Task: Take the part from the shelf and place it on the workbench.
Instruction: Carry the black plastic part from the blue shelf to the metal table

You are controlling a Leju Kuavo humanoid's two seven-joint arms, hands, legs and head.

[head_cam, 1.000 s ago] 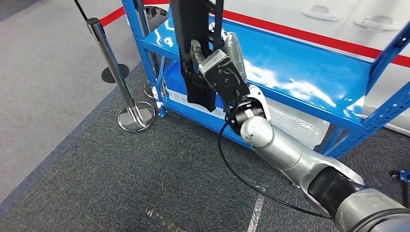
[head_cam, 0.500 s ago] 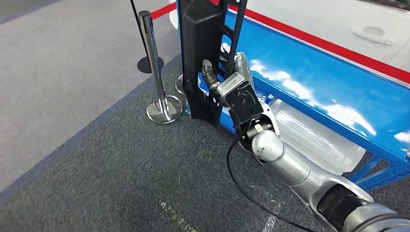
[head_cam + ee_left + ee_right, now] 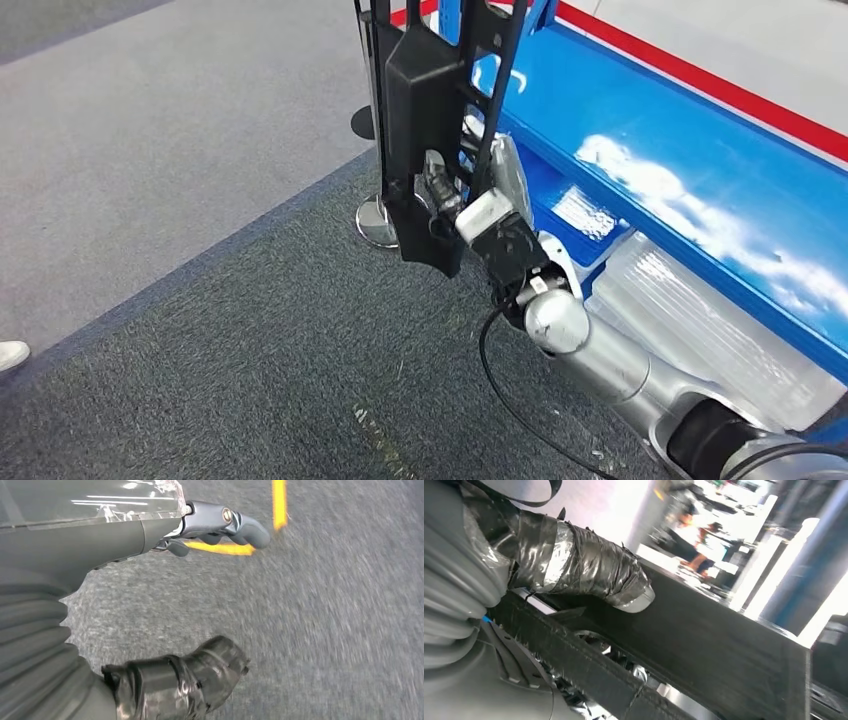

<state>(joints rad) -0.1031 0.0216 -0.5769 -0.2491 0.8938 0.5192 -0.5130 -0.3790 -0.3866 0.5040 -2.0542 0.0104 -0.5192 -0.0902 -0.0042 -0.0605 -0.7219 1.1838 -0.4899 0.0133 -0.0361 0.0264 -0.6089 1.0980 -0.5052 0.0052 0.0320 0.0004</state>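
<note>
1. The right hand [image 3: 478, 205] is up in front of the blue shelf [image 3: 690, 200], its fingers [image 3: 437, 185] wrapped around the long black part [image 3: 425, 130] and grasping it firmly.
2. The part stands roughly upright in that grip, held in the air over the dark grey carpet [image 3: 250, 380], just left of the shelf's near edge and clear of its surface.
3. From the right wrist, the taped thumb [image 3: 589, 570] presses on the part's flat black face [image 3: 704, 645].
4. The left hand [image 3: 150, 605] hangs over grey carpet with a yellow floor line [image 3: 278, 505]; its fingers [image 3: 235, 522] are released, apart, holding nothing.
5. A chrome post base [image 3: 377, 220] sits on the floor behind the part.
6. A clear plastic bin [image 3: 700, 320] rests on the shelf's lower level, right of the arm.
7. A black cable [image 3: 505, 385] loops down from the right wrist.
</note>
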